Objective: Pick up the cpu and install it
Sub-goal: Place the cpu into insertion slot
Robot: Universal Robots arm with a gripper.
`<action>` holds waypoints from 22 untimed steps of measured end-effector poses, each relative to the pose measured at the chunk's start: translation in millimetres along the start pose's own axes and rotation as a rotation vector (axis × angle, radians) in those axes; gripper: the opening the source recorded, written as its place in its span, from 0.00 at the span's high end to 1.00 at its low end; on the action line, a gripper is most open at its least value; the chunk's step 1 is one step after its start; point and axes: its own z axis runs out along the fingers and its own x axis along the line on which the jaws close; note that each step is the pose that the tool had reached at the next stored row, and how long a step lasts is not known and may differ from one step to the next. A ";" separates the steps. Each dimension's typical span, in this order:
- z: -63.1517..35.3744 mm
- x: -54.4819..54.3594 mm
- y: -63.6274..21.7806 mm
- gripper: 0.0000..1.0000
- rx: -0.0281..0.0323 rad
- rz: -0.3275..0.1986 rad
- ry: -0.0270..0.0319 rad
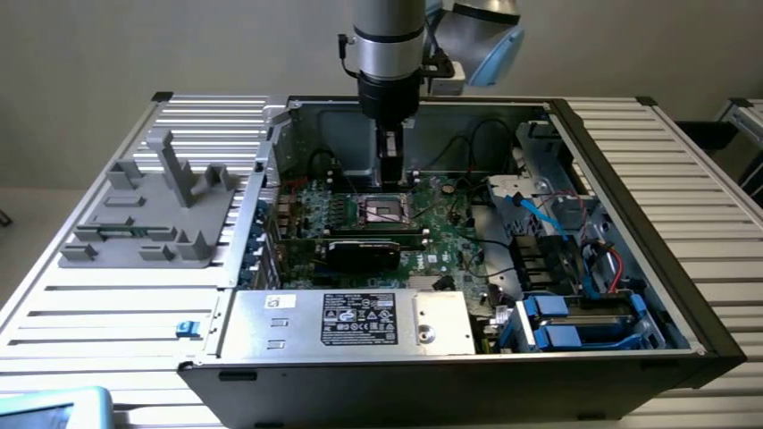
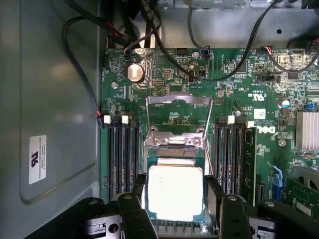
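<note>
Cpu (image 2: 175, 194): clamped at two opposite edges by pincer (image 2: 176, 191), held level over socket (image 1: 388, 212), whose frame (image 2: 174, 140) stands flipped open to admit it.

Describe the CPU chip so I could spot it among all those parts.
Look inside the open computer case at the green motherboard. Beside the hinged silver frame near its middle, the cpu is the flat square between the black fingers of the claw. Its plain, bright silver top stands out from the dark memory slots flanking it.
</note>
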 end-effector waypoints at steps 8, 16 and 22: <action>13.2 -0.9 -0.7 0.44 -0.0004 0.005 0.0131; 27.6 -1.9 -1.6 0.44 -0.0005 0.009 0.0222; 35.0 -2.3 -2.1 0.44 -0.0007 0.012 0.0253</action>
